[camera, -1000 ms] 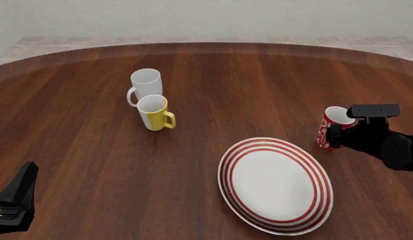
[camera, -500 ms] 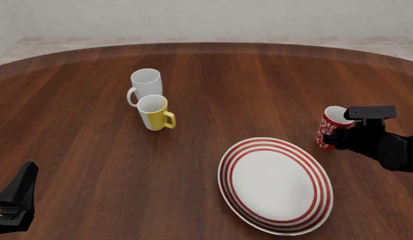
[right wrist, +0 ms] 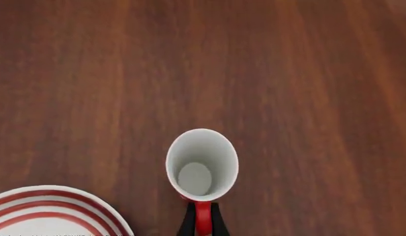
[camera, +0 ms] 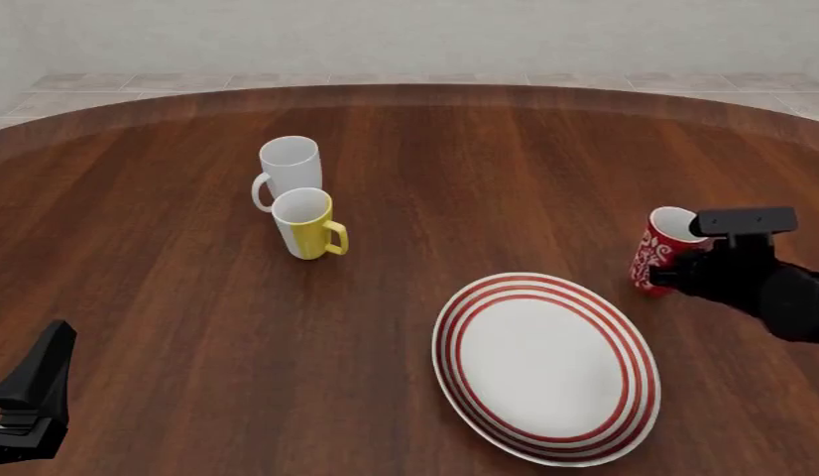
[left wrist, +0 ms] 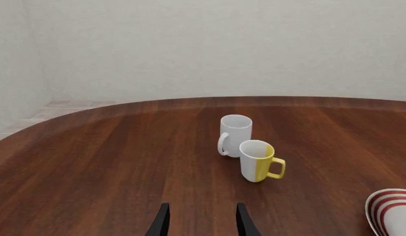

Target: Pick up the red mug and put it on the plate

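The right gripper [right wrist: 201, 223] pinches the red mug [right wrist: 201, 167] by its handle (cup ahead); lift straight before swinging toward the plate [camera: 547, 367] alongside.

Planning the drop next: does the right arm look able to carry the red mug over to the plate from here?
Probably yes. The right end effector straddles the red mug handle, and the plate sits just beside it with bare table between.

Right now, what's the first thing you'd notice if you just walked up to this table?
The big white plate with red rings, lying near the front. Just beyond its right edge, the right gripper pinches the red mug by its handle. Farther left stand a yellow mug and a white mug, close together.
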Controlling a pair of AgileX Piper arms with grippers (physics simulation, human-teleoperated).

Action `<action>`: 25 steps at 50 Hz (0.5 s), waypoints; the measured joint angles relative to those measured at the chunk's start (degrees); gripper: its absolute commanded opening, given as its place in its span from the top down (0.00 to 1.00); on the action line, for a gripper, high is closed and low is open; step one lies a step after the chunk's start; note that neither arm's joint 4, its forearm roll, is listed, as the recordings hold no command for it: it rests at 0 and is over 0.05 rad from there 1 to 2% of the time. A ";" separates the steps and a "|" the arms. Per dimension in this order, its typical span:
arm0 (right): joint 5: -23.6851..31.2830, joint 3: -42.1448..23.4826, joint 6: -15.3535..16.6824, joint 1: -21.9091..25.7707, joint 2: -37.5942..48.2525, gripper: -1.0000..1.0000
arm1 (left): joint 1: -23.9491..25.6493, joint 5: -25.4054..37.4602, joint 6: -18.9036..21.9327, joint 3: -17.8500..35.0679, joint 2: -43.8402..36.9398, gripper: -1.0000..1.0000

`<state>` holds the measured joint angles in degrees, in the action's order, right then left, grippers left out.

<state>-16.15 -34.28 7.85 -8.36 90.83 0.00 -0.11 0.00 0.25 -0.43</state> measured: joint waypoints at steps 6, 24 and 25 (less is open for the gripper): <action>1.76 -0.17 0.93 0.04 -2.64 1.00 | 0.00 0.00 0.00 0.00 0.00 0.00; 11.03 -0.77 4.83 2.57 -15.80 1.00 | 0.00 0.00 0.00 0.00 0.00 0.00; 11.73 -0.86 5.00 2.85 -16.69 1.00 | 0.00 0.00 0.00 0.00 0.00 0.00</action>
<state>-4.42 -35.14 12.85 -5.51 74.13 0.00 -0.11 0.00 0.25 -0.43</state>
